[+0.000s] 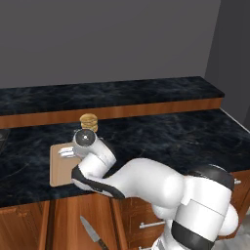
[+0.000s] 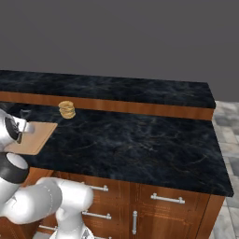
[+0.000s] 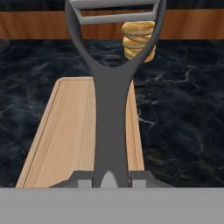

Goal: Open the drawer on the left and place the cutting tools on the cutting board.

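My gripper is shut on the dark handle of the peeler, one of the cutting tools, whose forked metal head points away from the hand. The peeler hangs over the right part of the light wooden cutting board. From the left base view, the gripper hovers above the far end of the cutting board. The knife, silver blade and dark handle, lies below the counter edge in the open drawer. In the right base view the gripper sits over the board.
A small stack of round tan items stands just behind the board on the dark marble counter. A raised back ledge runs along the wall. Narrower drawers with silver handles sit under the counter to the right.
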